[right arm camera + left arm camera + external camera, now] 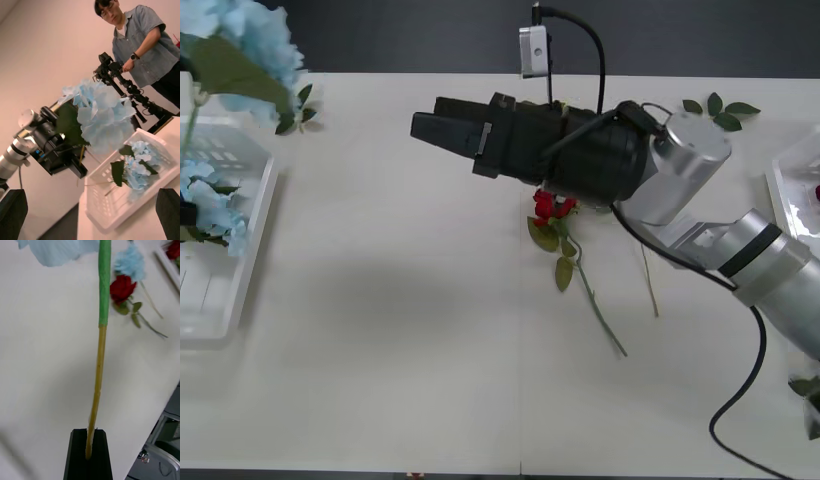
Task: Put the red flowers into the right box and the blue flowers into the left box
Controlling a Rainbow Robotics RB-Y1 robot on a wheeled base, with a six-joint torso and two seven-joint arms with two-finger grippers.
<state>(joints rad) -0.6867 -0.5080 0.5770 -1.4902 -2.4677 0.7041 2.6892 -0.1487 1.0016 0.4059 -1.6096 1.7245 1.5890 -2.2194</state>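
My left gripper is shut on the thin stem of a blue flower, which it holds upright above the left box. The same big pale-blue head shows at the far left. More blue flowers lie in that box. My right gripper hovers open over the table's middle, its black fingers apart and holding nothing. A red flower lies on the table under the right arm, beside another blue flower. The right box holds a red flower.
Green leaf sprigs lie at the table's back right, back left and front right edge. The blue flower's thin stem lies right of the rose. A black cable hangs from the right arm.
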